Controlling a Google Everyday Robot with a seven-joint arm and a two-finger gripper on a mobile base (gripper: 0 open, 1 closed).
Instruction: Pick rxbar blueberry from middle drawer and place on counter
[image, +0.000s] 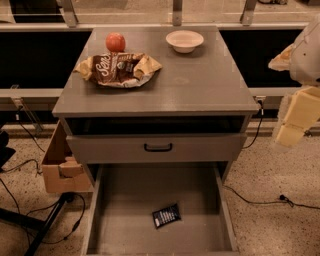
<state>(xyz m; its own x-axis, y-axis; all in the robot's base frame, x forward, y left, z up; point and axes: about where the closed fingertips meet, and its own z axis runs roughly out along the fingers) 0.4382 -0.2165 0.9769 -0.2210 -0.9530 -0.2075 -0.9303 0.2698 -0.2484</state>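
The rxbar blueberry (166, 215), a small dark navy wrapper with white lettering, lies flat on the floor of the open middle drawer (115, 220), slightly right of centre and near the front. The counter (200, 80) is the grey top of the cabinet above it. My gripper (292, 131) hangs at the far right of the view, cream-coloured, beside the cabinet well above counter height and well away from the bar. Nothing shows in it.
On the counter sit a brown-and-yellow snack bag (120, 69), a red apple (115, 42) behind it and a white bowl (184, 40) at the back right. A shallower drawer front with a black handle (158, 147) sits above the open drawer. A cardboard box (62, 167) and cables lie on the floor at left.
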